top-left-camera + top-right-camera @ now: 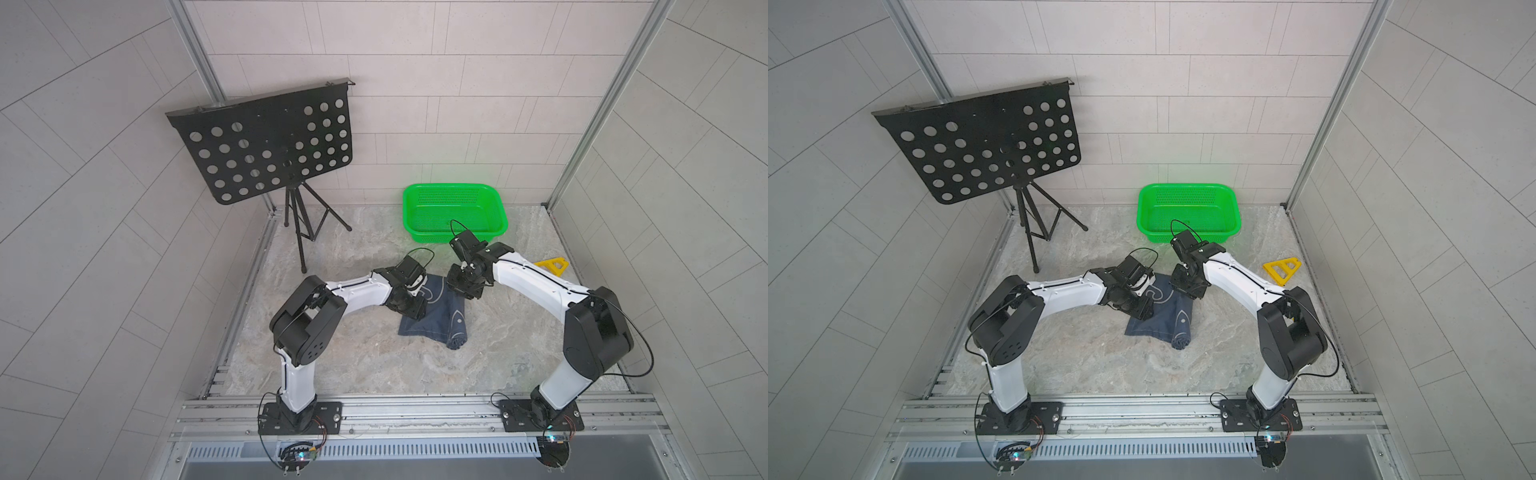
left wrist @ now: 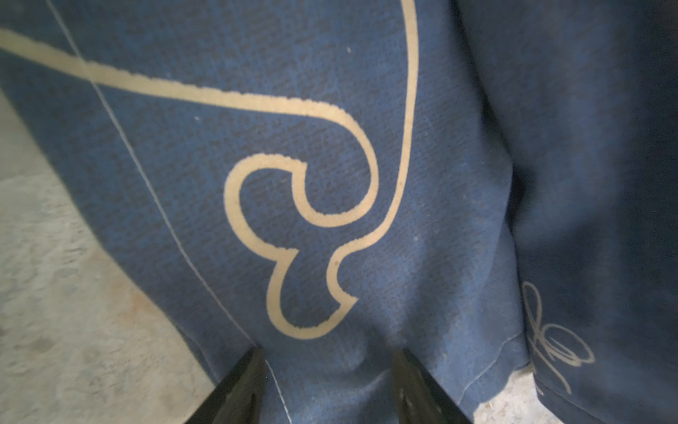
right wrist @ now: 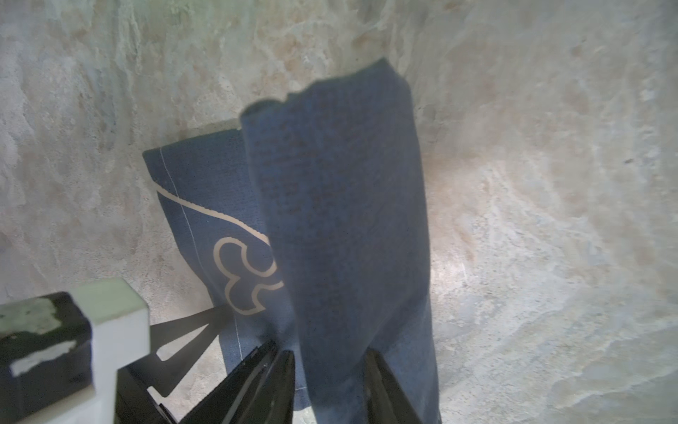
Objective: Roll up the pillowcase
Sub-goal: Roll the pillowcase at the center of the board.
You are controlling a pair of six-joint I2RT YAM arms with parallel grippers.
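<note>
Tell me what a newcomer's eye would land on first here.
The bright green basket at the far edge of the table stands out most against the grey. Next comes the black perforated music stand at the far left. Mid-table lies the navy pillowcase, its right side rolled, with the left gripper at its left side and the right gripper at the far end of the roll.

A black music stand (image 1: 266, 141) with round holes is in the upper left of both top views, on thin legs. A green basket (image 1: 428, 236) sits right of the middle, by the tiled wall (image 1: 415, 104). A little yellow triangle (image 1: 1280, 263) lies lower right of the basket. All rest on a gray, stone-look table (image 1: 374, 365).
</note>
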